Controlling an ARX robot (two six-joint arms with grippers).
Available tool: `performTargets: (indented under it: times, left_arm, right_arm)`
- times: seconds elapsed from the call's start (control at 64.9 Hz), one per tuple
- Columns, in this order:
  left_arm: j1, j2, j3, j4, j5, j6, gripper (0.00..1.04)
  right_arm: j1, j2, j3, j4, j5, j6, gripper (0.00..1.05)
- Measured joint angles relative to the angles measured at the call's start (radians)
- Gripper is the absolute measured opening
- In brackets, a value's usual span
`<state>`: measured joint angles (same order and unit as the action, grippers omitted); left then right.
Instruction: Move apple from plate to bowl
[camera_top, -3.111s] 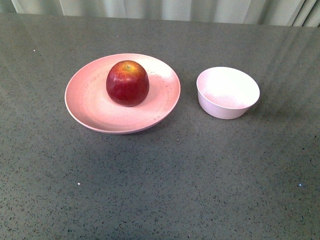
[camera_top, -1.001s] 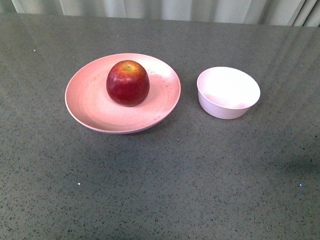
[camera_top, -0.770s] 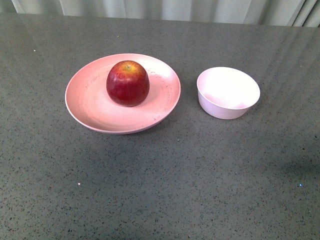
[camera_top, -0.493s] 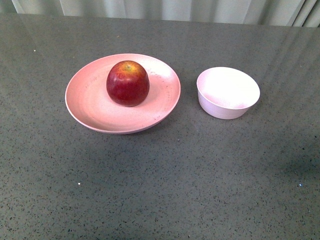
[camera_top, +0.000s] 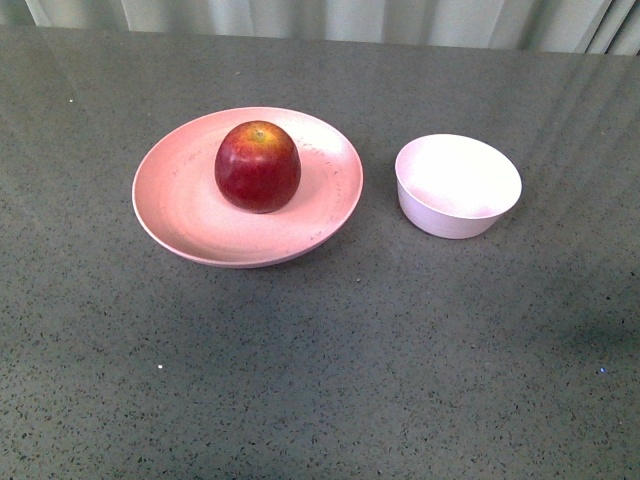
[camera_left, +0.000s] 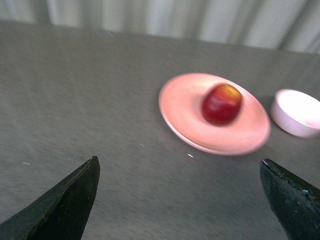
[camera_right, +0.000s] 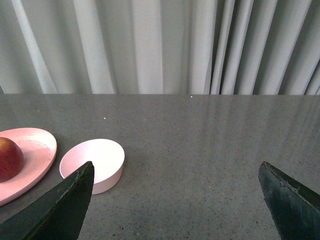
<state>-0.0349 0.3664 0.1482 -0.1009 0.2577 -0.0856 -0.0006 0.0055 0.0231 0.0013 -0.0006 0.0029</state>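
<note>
The left gripper (camera_left: 177, 202) stands wide open, its two dark fingertips (camera_left: 70, 202) far apart with only bare table between them and nothing held. The right gripper (camera_right: 175, 207) is spread just as wide, its fingertips (camera_right: 287, 202) also over bare table and touching nothing. Beyond the left fingertips, well apart from them, the dark-red apple (camera_top: 258, 167) sits stem end up on the pale-pink plate (camera_top: 180, 210), on the half of the dish farther from the robot. The left wrist picture is smeared, so the plate's rim on the bowl side reads only as a soft edge there. The small pale pinkish-white bowl (camera_top: 445, 222) stands upright just to the right of the plate, near it but not touching, a strip of table between the two rims. From the right wrist the bowl lies ahead of the open fingertips, with the plate's edge and part of the apple beside it. Everything rests on a dark grey speckled table (camera_top: 320, 380), backed by a pale pleated curtain (camera_right: 150, 45).
</note>
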Motion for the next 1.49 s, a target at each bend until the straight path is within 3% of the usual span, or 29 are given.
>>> performTargets:
  times: [0.246,0.462,0.77,1.494]
  left_arm:
    - [-0.208,0.623,0.166,0.498,-0.129,-0.053,0.96]
    - [-0.323,1.083,0.355,0.689,-0.208,-0.066,0.96]
    - [-0.39,1.407,0.55,0.709,-0.261,-0.084,0.96]
    - [-0.426,1.649,0.775,0.632,-0.361,-0.034,0.96]
  right_arm:
    - [0.0,0.0,0.0,0.0,0.001,0.0,0.96]
    - [0.0,0.0,0.0,0.0,0.001,0.0,0.96]
    - [0.0,0.0,0.0,0.0,0.001,0.0,0.96]
    - [0.0,0.0,0.0,0.0,0.001,0.0,0.96]
